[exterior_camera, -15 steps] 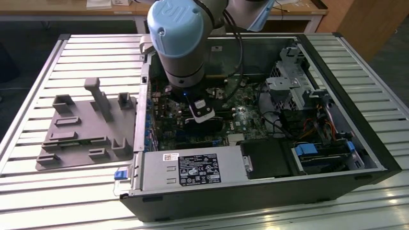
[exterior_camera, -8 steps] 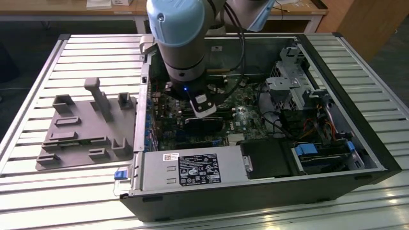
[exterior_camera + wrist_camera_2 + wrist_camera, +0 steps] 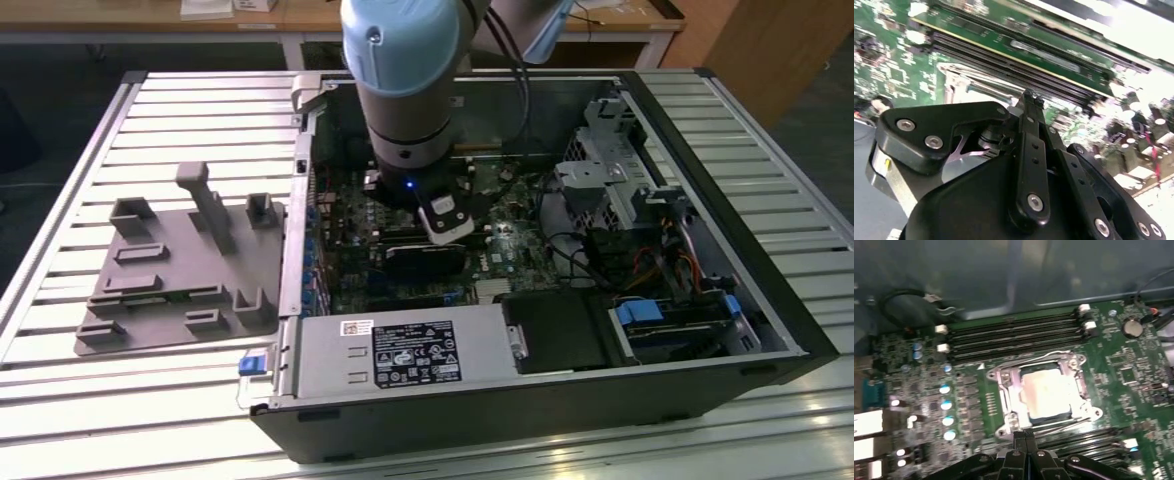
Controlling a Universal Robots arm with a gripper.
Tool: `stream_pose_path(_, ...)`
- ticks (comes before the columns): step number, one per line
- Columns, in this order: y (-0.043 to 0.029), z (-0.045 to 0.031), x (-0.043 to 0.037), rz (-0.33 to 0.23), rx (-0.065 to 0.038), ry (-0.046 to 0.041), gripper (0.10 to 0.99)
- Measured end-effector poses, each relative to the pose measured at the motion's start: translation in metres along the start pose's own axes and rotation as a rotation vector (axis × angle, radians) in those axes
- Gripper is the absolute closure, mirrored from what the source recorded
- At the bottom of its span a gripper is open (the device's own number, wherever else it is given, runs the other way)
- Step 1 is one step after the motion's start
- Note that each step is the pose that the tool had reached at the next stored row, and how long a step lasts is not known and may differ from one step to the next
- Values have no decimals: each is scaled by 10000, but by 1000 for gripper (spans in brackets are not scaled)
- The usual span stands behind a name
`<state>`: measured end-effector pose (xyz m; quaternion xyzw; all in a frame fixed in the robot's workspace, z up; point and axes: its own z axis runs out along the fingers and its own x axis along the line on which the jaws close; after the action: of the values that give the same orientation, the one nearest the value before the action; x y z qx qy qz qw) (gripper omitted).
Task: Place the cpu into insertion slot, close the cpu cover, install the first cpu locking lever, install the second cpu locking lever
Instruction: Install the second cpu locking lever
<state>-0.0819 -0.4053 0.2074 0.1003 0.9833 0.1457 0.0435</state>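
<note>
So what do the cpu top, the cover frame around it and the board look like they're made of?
The cpu top looks like pale matte metal, evenly bright without sharp glints. The cpu cover seems thin shiny steel, judging by its bright edges. The circuit board looks like green lacquered laminate, probably fibreglass.

Silver cpu (image 3: 1046,392) flat in insertion slot (image 3: 1004,402), cpu cover (image 3: 1079,385) seemingly closed.

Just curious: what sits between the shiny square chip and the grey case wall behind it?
In the first wrist view, long black memory slots lie between the chip and the wall.
</note>
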Motion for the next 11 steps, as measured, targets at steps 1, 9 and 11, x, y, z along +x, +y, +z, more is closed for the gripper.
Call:
stream_pose_path(1, 6, 3, -29, 1, 1, 0, 984)
stream_pose_path(9, 78, 33, -150, -23, 268, -45, 984)
stream_pose_path(11, 103, 42, -175, -33, 338, -58, 984)
